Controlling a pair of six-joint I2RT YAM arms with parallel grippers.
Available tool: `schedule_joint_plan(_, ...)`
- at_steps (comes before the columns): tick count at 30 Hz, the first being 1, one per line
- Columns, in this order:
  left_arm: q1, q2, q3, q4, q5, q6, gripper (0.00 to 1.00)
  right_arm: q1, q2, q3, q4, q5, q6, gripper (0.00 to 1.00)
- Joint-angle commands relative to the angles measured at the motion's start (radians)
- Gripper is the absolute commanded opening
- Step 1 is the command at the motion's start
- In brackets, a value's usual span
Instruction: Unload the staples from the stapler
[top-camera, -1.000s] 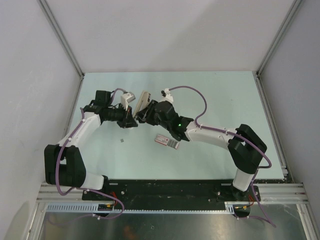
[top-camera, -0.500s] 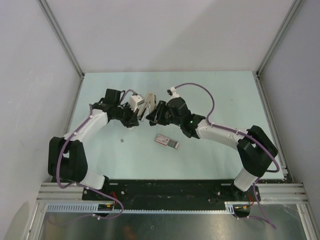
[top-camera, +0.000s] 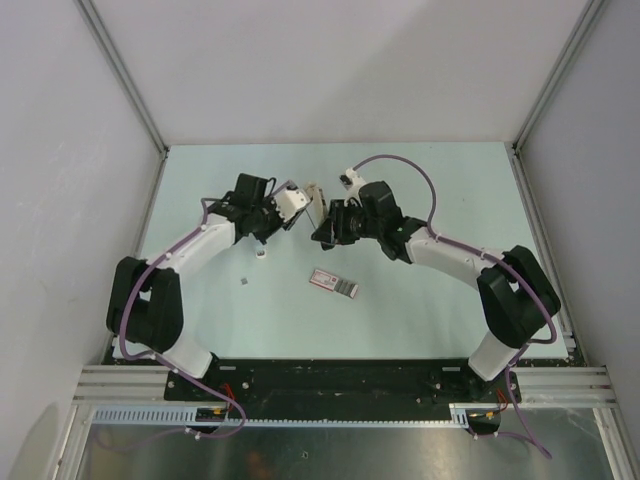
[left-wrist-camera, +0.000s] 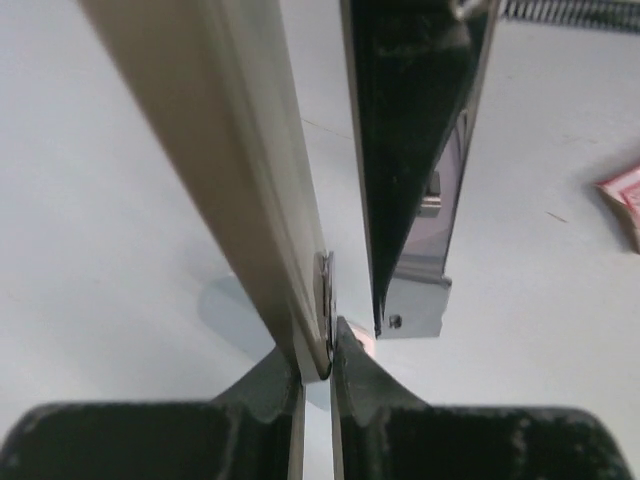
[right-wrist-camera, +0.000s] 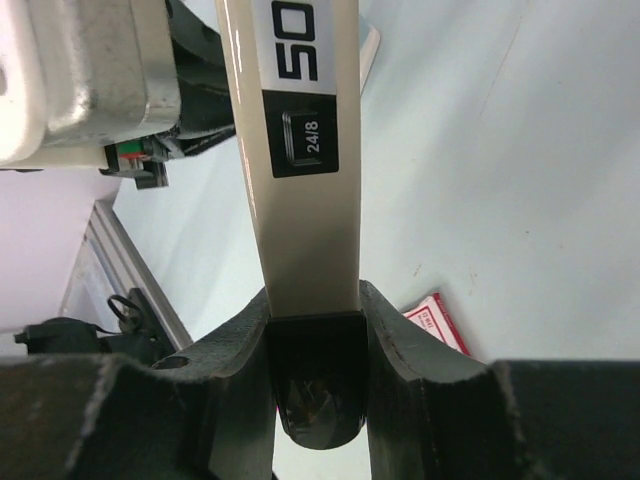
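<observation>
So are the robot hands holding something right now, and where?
Yes, both hold the stapler. The left gripper pinches the tip of its beige arm; the right gripper clamps the labelled beige bar near its black end.

the slim grey-beige stapler (top-camera: 316, 201) hung above the table (top-camera: 450, 190), gripped at both ends and swung open. its beige arm, with a black "24/8" label, stood apart from the black-and-metal magazine. a tiny grey strip of staples (top-camera: 246, 281) lay on the table, well apart from it.
</observation>
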Motion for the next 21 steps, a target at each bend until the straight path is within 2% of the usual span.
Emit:
schedule_joint_plan(1, -0.04, -0.028, -0.031, 0.146, -0.183, 0.144, 0.0, -0.027, 0.019, 0.01, -0.038, 0.008, -0.108, 0.0)
schedule_joint_plan(9, -0.14, -0.087, -0.211, 0.336, -0.385, 0.313, 0.0, -0.075, 0.04, 0.01, -0.047, 0.006, -0.145, 0.0)
schedule_joint_plan(14, -0.166, -0.109, -0.259, 0.395, -0.429, 0.375, 0.0, -0.103, 0.052, 0.01, -0.048, -0.028, -0.162, 0.0)
schedule_joint_plan(21, -0.22, -0.131, -0.352, 0.536, -0.509, 0.542, 0.0, -0.144, 0.056, 0.01, -0.049, -0.071, -0.176, 0.0)
